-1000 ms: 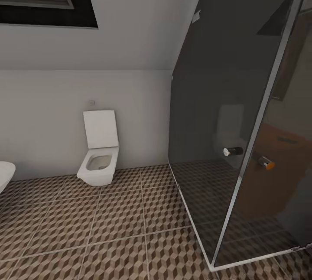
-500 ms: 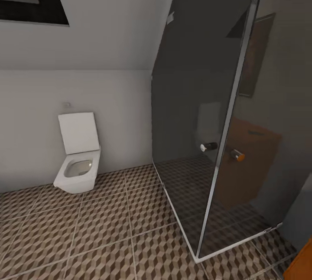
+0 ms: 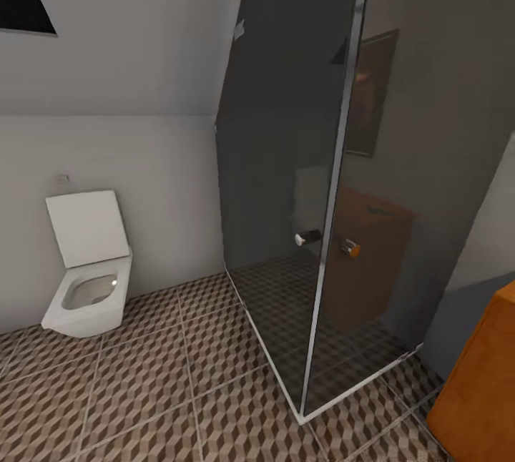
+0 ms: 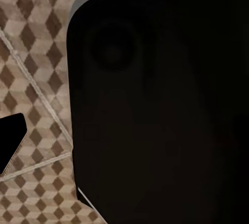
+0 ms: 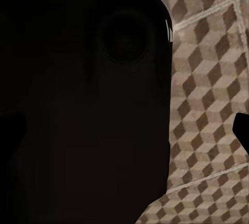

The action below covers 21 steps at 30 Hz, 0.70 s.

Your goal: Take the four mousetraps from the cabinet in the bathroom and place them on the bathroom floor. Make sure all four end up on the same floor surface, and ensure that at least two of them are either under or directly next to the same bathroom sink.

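cube-patterned bathroom floor (image 3: 179, 390) beside glass shower (image 3: 286, 197).

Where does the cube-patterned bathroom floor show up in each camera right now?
Head view: the bathroom floor fills the lower part, from the toilet to the glass shower enclosure.
Left wrist view: tiles beside a dark robot part.
Right wrist view: tiles beside a dark robot part.
Shared landmark: the pale grout lines.

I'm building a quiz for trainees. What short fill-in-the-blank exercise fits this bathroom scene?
1. The white wall-hung toilet has its lid ____.
2. The cube-patterned tiled bathroom floor continues inside the dark ____ shower enclosure.
3. The orange-brown wooden cabinet shows at the head view's lower ____ corner.

Missing words: up; glass; right
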Available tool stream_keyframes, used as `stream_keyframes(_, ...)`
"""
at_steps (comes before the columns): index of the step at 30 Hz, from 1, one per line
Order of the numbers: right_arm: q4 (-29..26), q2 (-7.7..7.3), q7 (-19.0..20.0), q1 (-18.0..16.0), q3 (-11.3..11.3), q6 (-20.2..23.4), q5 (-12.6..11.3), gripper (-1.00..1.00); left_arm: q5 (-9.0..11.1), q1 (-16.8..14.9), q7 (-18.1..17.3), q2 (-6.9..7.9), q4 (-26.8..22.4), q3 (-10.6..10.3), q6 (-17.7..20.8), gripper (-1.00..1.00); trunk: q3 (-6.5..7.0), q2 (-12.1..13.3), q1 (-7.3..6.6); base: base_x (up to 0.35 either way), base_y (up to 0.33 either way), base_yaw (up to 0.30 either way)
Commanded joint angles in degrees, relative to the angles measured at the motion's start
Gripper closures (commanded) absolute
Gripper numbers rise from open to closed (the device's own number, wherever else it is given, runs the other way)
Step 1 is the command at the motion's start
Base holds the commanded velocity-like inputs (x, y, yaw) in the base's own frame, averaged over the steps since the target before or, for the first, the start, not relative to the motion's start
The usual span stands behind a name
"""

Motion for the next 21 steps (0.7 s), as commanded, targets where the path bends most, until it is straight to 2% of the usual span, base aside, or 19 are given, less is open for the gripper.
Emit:
stream_keyframes(1,0.0,-0.01,-0.1,0.0,0.0,-0.2,-0.1,-1.0,0.0,0.0,0.0,-0.02,0.0,0.1,-0.2,-1.0,-0.04,0.0,0.0,0.0,0.0,-0.286)
stream_keyframes(21,0.0,-0.29,0.0,0.0,0.0,-0.4,-0.2,-1.0,0.0,0.0,0.1,-0.33,0.1,0.1,-0.2,-1.0,-0.04,0.0,0.0,0.0,0.0,-0.286)
